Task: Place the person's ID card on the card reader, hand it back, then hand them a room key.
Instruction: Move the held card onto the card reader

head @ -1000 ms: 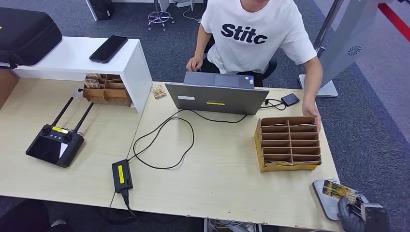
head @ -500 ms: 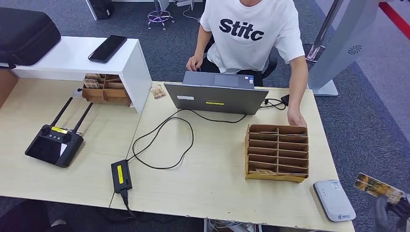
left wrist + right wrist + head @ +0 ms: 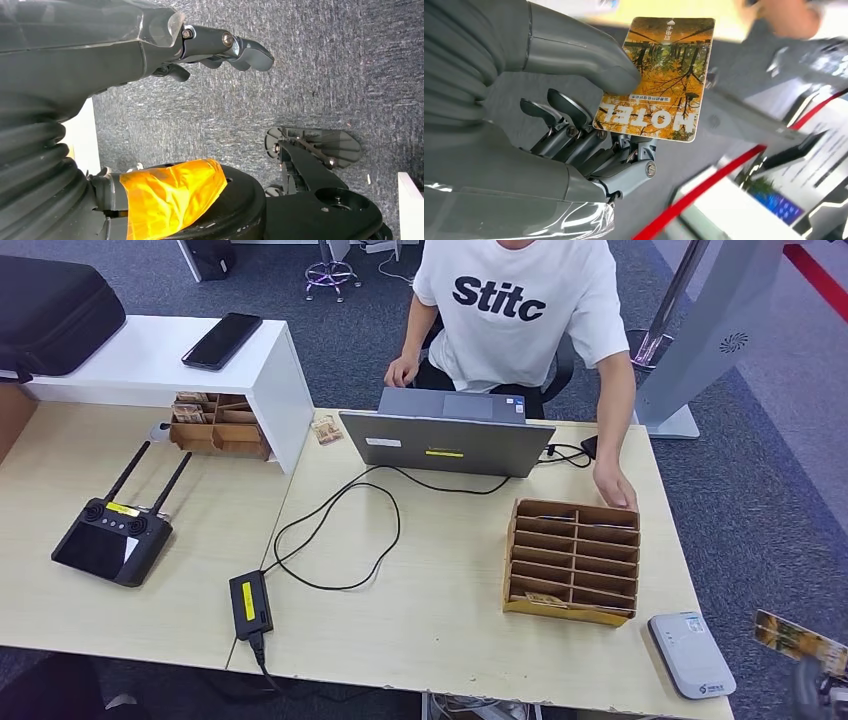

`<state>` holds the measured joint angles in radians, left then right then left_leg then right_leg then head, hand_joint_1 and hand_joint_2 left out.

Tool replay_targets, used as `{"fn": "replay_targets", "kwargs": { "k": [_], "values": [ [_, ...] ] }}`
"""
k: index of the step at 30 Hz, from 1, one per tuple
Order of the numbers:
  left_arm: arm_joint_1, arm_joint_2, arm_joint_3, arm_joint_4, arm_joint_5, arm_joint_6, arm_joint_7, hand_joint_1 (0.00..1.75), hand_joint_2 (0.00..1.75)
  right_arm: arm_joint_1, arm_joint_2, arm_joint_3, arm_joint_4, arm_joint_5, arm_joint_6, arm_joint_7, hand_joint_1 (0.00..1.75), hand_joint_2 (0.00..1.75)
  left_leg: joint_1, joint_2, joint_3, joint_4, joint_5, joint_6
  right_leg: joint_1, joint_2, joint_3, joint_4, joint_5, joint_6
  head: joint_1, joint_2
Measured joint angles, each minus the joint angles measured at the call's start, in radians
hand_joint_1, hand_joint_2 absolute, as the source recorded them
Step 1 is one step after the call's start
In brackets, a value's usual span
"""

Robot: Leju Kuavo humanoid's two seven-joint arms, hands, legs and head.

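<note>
Head view: the robot's right hand (image 3: pixel 822 692) sits off the worktop's (image 3: pixel 450 610) right corner, past the card reader (image 3: pixel 690 654), pinching the card (image 3: pixel 800 637), long axis sideways. Right wrist view: thumb (image 3: pixel 589 55) clamps it against the fingers (image 3: pixel 574 125). Left wrist view: left hand (image 3: pixel 220 47) hangs over carpet, fingers loosely curled, holding nothing.

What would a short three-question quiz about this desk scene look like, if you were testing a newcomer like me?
1. True or false: the card pinched in the robot's right hand is lying flat on the white card reader.
2. The person's hand rests nearest to which item? A) the cardboard organizer B) the black remote controller C) the phone on the white shelf
3. Fill in: the large word printed on the held card is ____.

Key
1. False: the card is held in the air off the desk's edge, apart from the reader.
2. A
3. MOTEL
</note>
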<state>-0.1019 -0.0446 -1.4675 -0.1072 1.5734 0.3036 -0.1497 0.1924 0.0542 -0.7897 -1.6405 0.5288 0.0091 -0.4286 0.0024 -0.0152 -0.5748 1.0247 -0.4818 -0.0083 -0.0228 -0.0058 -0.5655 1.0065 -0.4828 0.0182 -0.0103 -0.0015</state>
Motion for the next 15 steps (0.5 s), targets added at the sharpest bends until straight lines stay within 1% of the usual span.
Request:
{"fn": "replay_targets", "kwargs": {
  "k": [3,6,10,15],
  "values": [
    [0.0,0.0,0.0,0.0,-0.001,-0.001,0.001,0.0,1.75,-0.007,0.0,0.0,0.039,0.137,-0.086,-0.008,1.75,1.75,0.0,0.0,0.0,0.0,0.0,0.0,0.0,0.0,0.0,0.0,0.0,0.0,0.0,0.0],
    [-0.001,0.0,0.0,0.0,-0.002,-0.001,0.004,0.0,1.75,-0.016,0.0,0.004,0.099,0.207,-0.118,-0.013,1.75,1.75,0.0,0.0,0.0,0.0,0.0,0.0,0.0,0.0,0.0,0.0,0.0,0.0,0.0,0.0],
    [-0.002,0.0,-0.001,0.0,-0.006,-0.003,0.007,0.0,1.75,-0.034,0.0,0.027,0.204,0.252,-0.13,-0.003,1.75,1.75,0.0,0.0,0.0,0.0,0.0,0.0,0.0,0.0,0.0,0.0,0.0,0.0,0.0,0.0],
    [-0.002,0.001,-0.001,0.0,-0.01,-0.004,0.008,0.0,1.75,-0.071,-0.001,0.052,0.345,0.256,-0.157,0.001,1.75,1.75,0.001,0.0,0.0,0.0,0.0,0.0,0.0,0.0,0.0,0.0,0.0,0.0,0.0,0.0]
  ]
}}
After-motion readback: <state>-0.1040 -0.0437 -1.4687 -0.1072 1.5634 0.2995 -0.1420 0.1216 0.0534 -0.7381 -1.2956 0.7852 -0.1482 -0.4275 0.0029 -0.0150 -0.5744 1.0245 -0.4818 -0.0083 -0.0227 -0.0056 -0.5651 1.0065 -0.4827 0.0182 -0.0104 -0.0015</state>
